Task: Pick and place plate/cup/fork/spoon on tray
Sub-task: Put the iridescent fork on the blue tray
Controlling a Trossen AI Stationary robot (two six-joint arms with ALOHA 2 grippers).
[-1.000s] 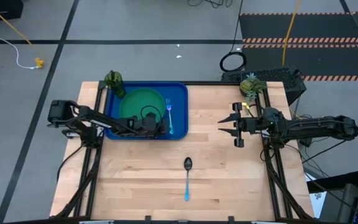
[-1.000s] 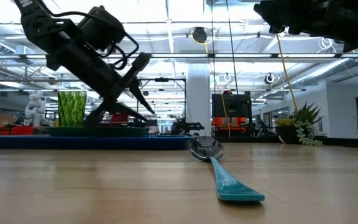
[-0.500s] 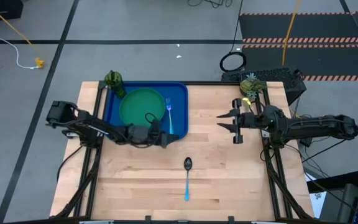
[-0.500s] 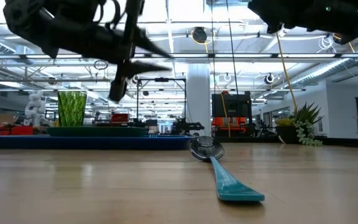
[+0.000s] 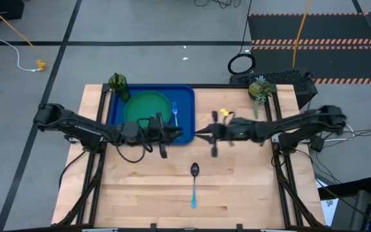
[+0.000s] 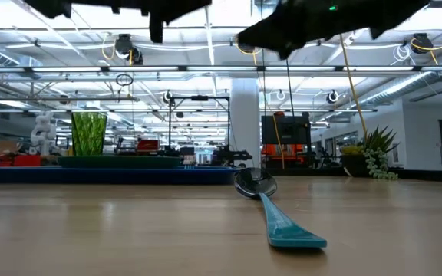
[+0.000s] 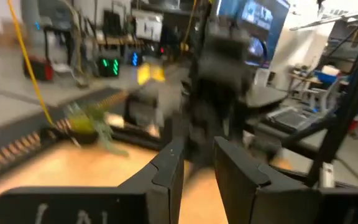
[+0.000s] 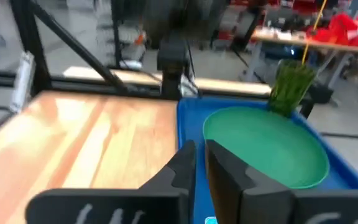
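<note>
The blue tray (image 5: 185,96) lies at the table's far left with the green plate (image 5: 143,106) on it and the fork (image 5: 174,118) beside the plate. The cup (image 5: 117,83) stands upright at the tray's far left corner. The spoon (image 5: 194,183) lies flat on the wood near the front, bowl toward the tray. My left gripper (image 5: 176,134) hovers level over the tray's near right corner, open and empty (image 7: 197,165). My right gripper (image 5: 201,135) faces it from the right, shut and empty (image 8: 201,158). Both stand high above the table.
A small potted plant (image 5: 257,88) stands at the table's far right corner. Bare wood lies around the spoon and along the table's right half (image 5: 250,187). In the low view both arms show only along the top edge (image 6: 298,23).
My left gripper has risen from the tray's near right part, tipped from slanting down to level, and rolled. My right gripper has swung from the table's right side toward its middle, and its spread fingers have drawn together. Tray, plate, fork, cup and spoon have stayed put.
</note>
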